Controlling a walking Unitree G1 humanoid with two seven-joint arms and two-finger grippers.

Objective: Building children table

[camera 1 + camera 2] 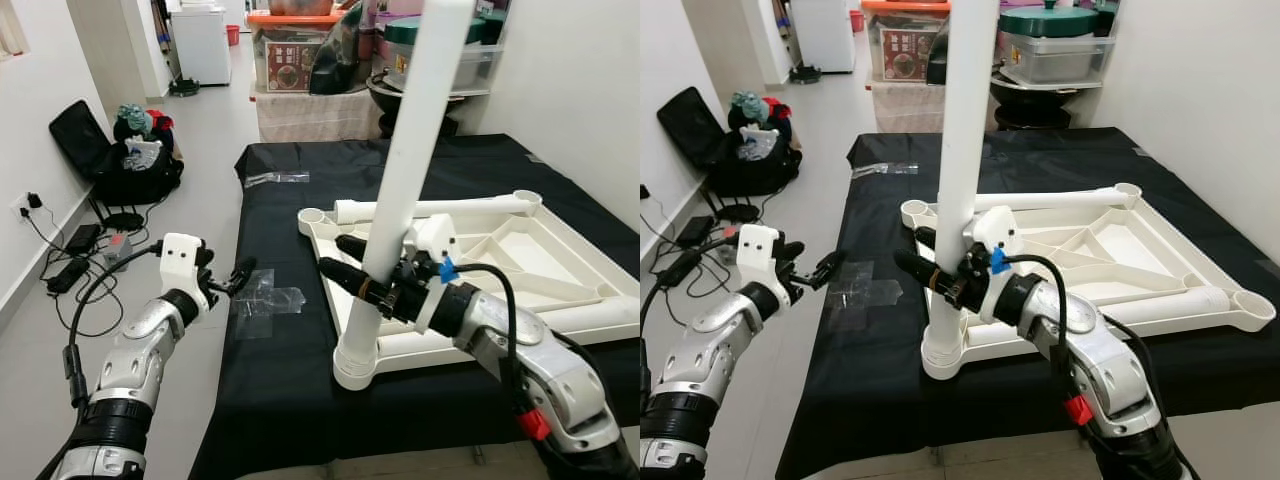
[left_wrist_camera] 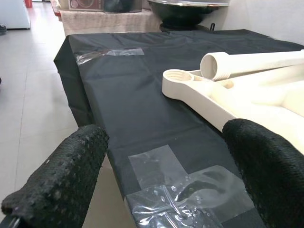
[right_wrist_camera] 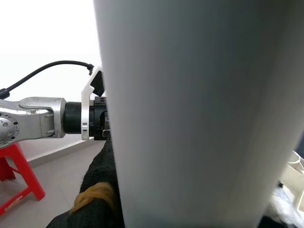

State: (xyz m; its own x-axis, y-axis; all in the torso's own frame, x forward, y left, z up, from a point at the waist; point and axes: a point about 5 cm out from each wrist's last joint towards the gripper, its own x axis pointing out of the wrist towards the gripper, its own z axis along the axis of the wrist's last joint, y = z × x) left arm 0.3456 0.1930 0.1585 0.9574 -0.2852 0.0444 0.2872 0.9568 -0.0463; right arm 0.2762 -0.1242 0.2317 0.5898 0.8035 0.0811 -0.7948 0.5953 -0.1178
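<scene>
right gripper (image 1: 352,268) is clamped around a tall white table leg (image 1: 405,170), its two black fingers on either side of the tube a little above the base. that leg stands upright, slightly tilted, in the near corner socket (image 1: 355,362) of the upturned white tabletop (image 1: 520,250), which lies on a black cloth-covered surface (image 1: 290,400). a second leg (image 1: 440,207) lies flat along the tabletop's far edge. the right wrist view gives the leg as a broad white wall close up, with one black finger (image 3: 97,199) pressed on it, the left arm beyond, and a red stool (image 3: 16,190) that the head views leave out. left gripper (image 1: 235,279) hovers at the cloth's left edge with its fingers apart, holding nothing. its wrist view looks between the fingers at clear plastic wrap (image 2: 185,199) on the cloth, an empty threaded socket (image 2: 183,80) and the lying leg's open end.
</scene>
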